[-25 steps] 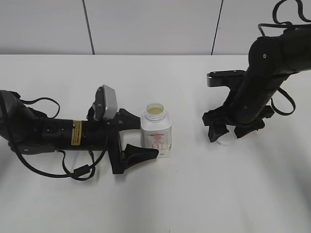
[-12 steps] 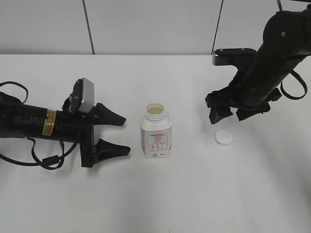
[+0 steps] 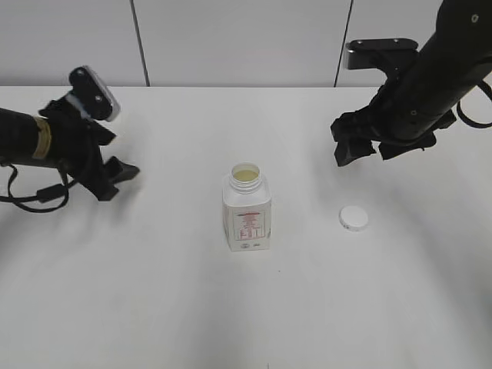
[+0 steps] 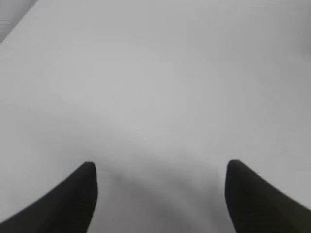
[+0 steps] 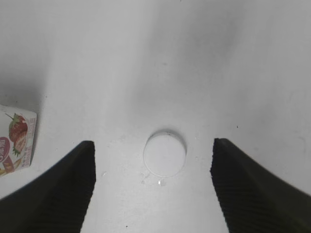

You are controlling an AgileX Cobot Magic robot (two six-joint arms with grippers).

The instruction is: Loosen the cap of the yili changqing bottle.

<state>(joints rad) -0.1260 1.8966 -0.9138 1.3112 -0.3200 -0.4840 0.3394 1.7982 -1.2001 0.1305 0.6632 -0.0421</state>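
Observation:
The yili changqing bottle stands upright at the table's middle, white with a pink-red label, its neck open with no cap on it. Its edge also shows in the right wrist view. The cap lies flat on the table right of the bottle; it also shows in the right wrist view. My right gripper is open and empty, raised above and behind the cap. My left gripper is open and empty at the far left, away from the bottle; its wrist view shows only bare table.
The white table meets a pale wall with two dark vertical seams at the back. A few small droplets sit by the cap in the right wrist view.
My left gripper has drawn back from the bottle to the far left and turned. My right gripper let go of the cap, left it on the table, and rose up and back.

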